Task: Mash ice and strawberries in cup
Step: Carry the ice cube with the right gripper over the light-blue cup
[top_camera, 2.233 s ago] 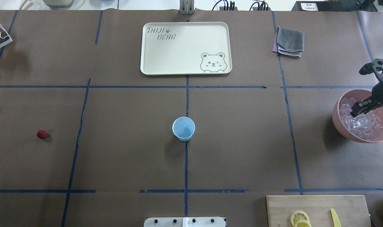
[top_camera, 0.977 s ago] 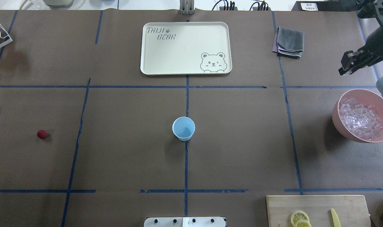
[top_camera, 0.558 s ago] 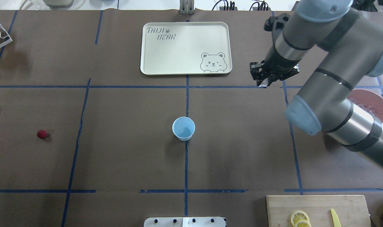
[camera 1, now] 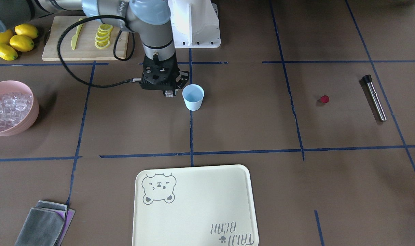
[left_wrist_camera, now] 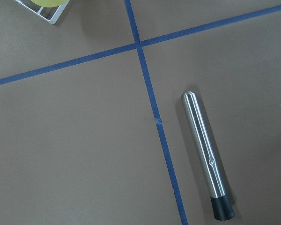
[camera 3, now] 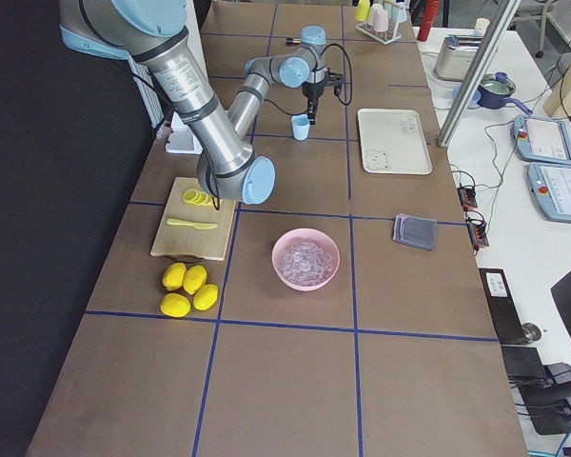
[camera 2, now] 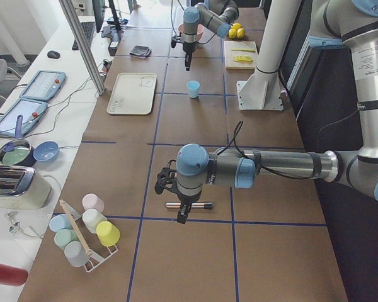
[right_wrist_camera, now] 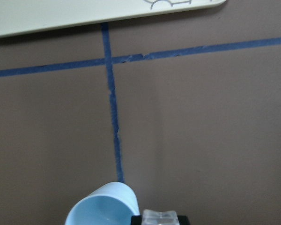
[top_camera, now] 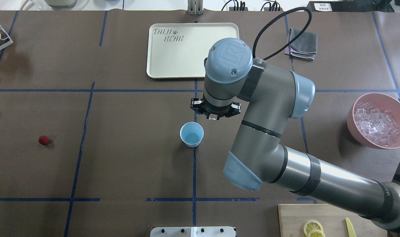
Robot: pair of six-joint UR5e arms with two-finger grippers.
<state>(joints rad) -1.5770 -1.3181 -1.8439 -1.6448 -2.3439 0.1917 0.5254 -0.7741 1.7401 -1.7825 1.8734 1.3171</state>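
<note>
my right pincer (top_camera: 214, 115) is pinched narrow on one small clear glassy ice cube (right_wrist_camera: 158, 217). it hangs above the table just beside the rim of the small pale blue tapered plastic cup (top_camera: 191, 134), on the side away from my base and a bit to my right, not over the mouth yet. cup stands upright on the blue tape line mid-table. inside looks empty as far as i can see: no ice, no berry.

progress: early. first cube is in my grip next to the cup, drop not done. the other clear ice cubes (top_camera: 377, 123) sit in the big round pink bowl (camera 1: 36, 108) at my far right, well apart from the cup. the small red rounded strawberry (top_camera: 43, 140) lies on the brown paper at my far left, well apart, untouched. the long shiny metal muddler with a black tip (left_wrist_camera: 207, 154) lies flat on the table further to my left than the berry, under my left pincer (camera 2: 181, 216). that pincer shows only in the side view and its wrist view shows no fingers, so i cannot tell if it is wide or closed.

left to do, my guess: shift over the mouth, let the cube go, maybe more ice, get the strawberry in, pick up the muddler, mash. mashing not begun.
</note>
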